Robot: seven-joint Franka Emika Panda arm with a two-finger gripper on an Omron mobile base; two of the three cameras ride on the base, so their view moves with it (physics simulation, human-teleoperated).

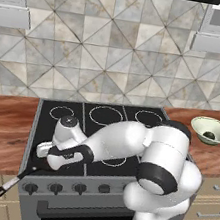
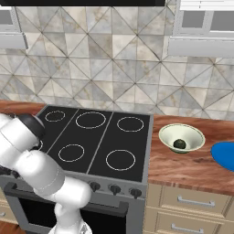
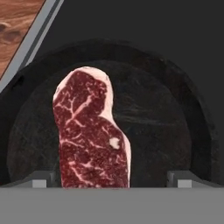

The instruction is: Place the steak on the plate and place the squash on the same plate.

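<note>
Between the open jaws lies the steak (image 3: 89,135).

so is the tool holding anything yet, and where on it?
Nothing is held. The tool is open, above the steak, which lies flat in the black frying pan; its fingertips stand apart.

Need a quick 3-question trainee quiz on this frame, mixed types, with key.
1. True or false: the steak lies in the pan.
2. The squash sits in: A) the plate B) the bowl C) the pan.
3. Fill in: the gripper hangs over the steak with its jaws ____.

Key: 1 true; 2 B; 3 open.
</note>
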